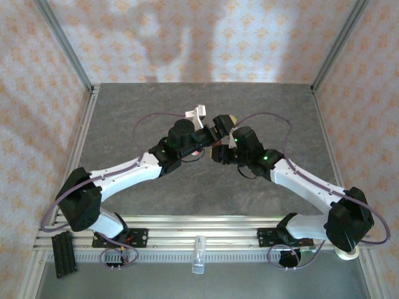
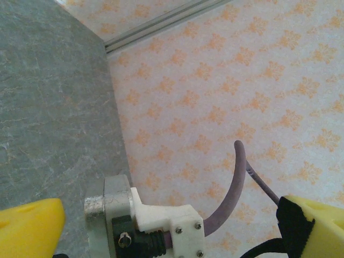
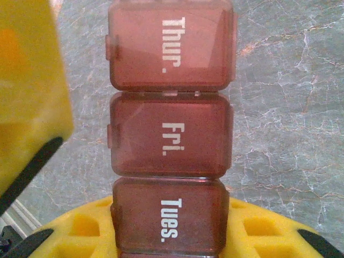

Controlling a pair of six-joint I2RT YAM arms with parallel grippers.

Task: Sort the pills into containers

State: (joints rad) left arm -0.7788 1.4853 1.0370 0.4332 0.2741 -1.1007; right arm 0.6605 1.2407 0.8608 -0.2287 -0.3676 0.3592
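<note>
Starting left of the pill box (image 3: 171, 140), the left gripper (image 2: 172, 228) stands wide open, its yellow fingers (image 2: 27, 226) far apart. Past them are a white bracket (image 2: 166, 220), a purple cable (image 2: 234, 188), the grey table (image 2: 48, 107) and a patterned wall (image 2: 226, 80). The pill box is a reddish-brown strip of joined compartments with their lids down. The lids read Thur., Fri. and Tues., running from the far end towards the wrist camera, and the strip is over the table. To the right of the pill box, the right gripper (image 1: 219, 151) is clamped on its Tues. end. That compartment sits against one yellow finger (image 3: 258, 236), and the other finger (image 3: 27, 97) is beside the box's left edge. Well nearer the arm bases than the pill box, a clear tube (image 1: 198, 254) lies on the front rail.
</note>
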